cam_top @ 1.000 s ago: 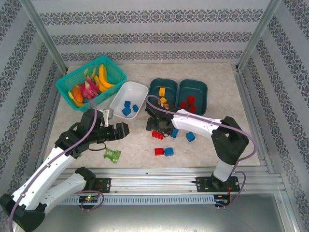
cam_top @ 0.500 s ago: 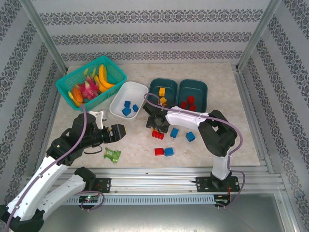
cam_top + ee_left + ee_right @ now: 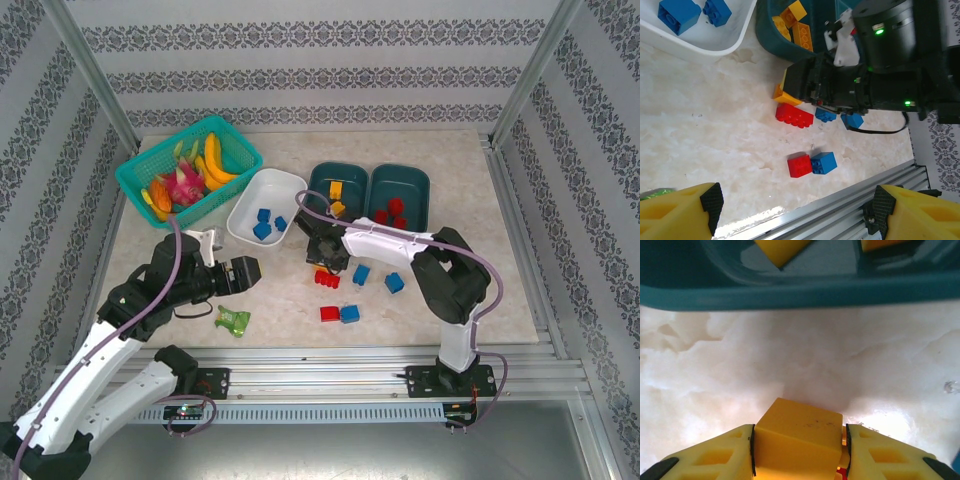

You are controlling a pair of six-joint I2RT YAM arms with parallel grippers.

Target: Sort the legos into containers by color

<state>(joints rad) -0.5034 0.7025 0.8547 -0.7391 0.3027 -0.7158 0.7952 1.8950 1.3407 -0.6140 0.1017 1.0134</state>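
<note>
One yellow brick (image 3: 320, 268) is held in the right gripper (image 3: 324, 258) in the top view, near the teal tub (image 3: 316, 178) of yellows; the left gripper (image 3: 246, 271) hangs open, empty. Left wrist: a red brick (image 3: 794, 115) lies just beside it — a lift might drag it. Right wrist: both fingers (image 3: 715, 455) clamp the brick's sides; a shallow hold could slip.

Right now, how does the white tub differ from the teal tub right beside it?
The white tub holds blue bricks; the teal tub holds orange-yellow bricks. The white tub is pale and lies at a slant; the teal tub is dark and lies straight. Both are smooth, rounded-rectangular and of like size.
</note>
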